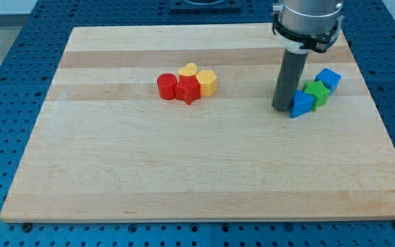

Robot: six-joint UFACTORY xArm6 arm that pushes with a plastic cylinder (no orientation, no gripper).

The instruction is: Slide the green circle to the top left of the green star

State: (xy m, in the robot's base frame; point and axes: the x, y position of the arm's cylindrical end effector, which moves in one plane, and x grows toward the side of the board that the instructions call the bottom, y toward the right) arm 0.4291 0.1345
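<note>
A green star-like block (317, 92) lies near the view's right, between a blue triangle (302, 104) at its lower left and a blue cube (329, 78) at its upper right; all three touch. No separate green circle can be made out; part of the green shape may be hidden behind the rod. My tip (282, 108) rests on the board just left of the blue triangle, touching or nearly touching it.
A cluster sits left of centre: red circle (166, 86), red star (188, 90), yellow heart (188, 70) and yellow hexagon (207, 82). The wooden board (184, 178) ends close to the right of the blue cube.
</note>
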